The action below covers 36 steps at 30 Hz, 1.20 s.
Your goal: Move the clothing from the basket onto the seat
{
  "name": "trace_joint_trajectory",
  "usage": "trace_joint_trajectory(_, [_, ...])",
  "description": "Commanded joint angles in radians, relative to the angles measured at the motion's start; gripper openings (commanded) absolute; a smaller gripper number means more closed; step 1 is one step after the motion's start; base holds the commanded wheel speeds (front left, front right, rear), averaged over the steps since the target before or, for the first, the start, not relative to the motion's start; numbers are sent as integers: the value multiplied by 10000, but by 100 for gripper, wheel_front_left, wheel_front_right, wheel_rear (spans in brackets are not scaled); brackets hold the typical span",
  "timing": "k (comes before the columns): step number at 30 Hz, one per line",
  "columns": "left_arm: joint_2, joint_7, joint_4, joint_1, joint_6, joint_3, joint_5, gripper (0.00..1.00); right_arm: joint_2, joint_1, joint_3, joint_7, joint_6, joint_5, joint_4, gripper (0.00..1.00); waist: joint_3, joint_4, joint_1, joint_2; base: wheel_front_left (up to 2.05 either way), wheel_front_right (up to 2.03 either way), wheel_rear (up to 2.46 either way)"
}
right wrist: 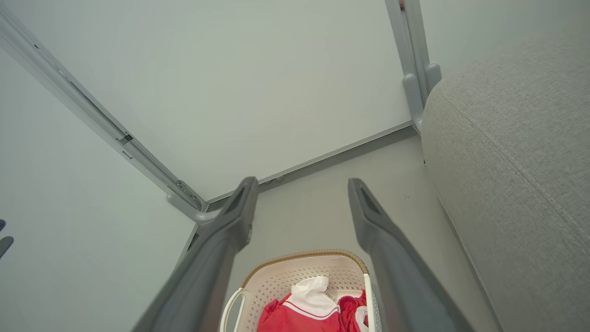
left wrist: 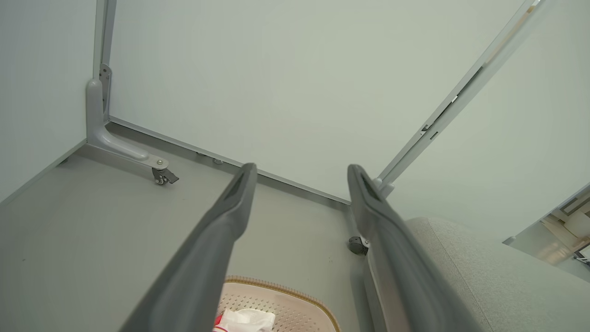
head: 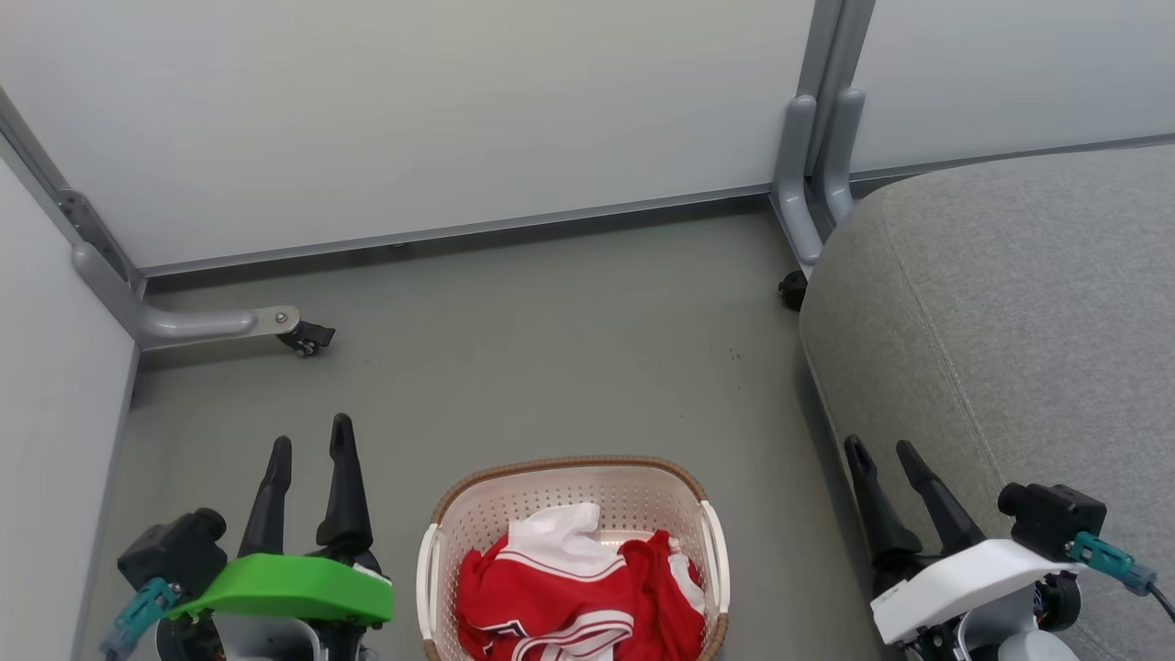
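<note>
Well, nothing lifted yet: both claws hang empty by the basket

From where I stand, the crumpled red clothing (head: 560,597) with white trim lies heaped inside the oval cream-white perforated plastic basket (head: 633,496), which sits on the grey floor (head: 551,349) between the two arms. The broad light grey fabric seat (head: 1010,321) is just to the robot's right, with nothing on it.

The left gripper (head: 310,434), under its green cover, has its two long dark fingers spread and holds nothing. The right gripper (head: 879,447), under its white cover, is likewise parted and empty, poised beside the seat's rounded edge.

The job in hand, I'd say, is the first reach into the basket. To do it well, one arm should come down over the middle of the heap, keeping its fingertips off the brown woven-look rim and the holes in the wall. Pinching a thick fold should hold better than a loose white edge. A lift high enough to clear the rim before swinging across to the seat would stop trailing cloth from dragging the light basket along.
</note>
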Motion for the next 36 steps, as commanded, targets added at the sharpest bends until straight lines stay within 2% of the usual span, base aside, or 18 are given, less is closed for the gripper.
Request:
trace_joint_trajectory(1, [73,-105,-123,-1,83,-42,337,100,-96,-9,48,-118,3,-343,-169,100,-4,-4,0,0,0,0,0])
trace_joint_trajectory(20, [84,-581,-204,235,273,-500,2435,100,-22,300,188,-599,2,-2154,-398,100,-130,-56,0,0,0,0,0])
trace_joint_trajectory(36, [90,-921,-256,432,308,-833,3638,100,-26,488,318,-933,2,-3430,-580,100,-255,-119,0,0,0,0,0])
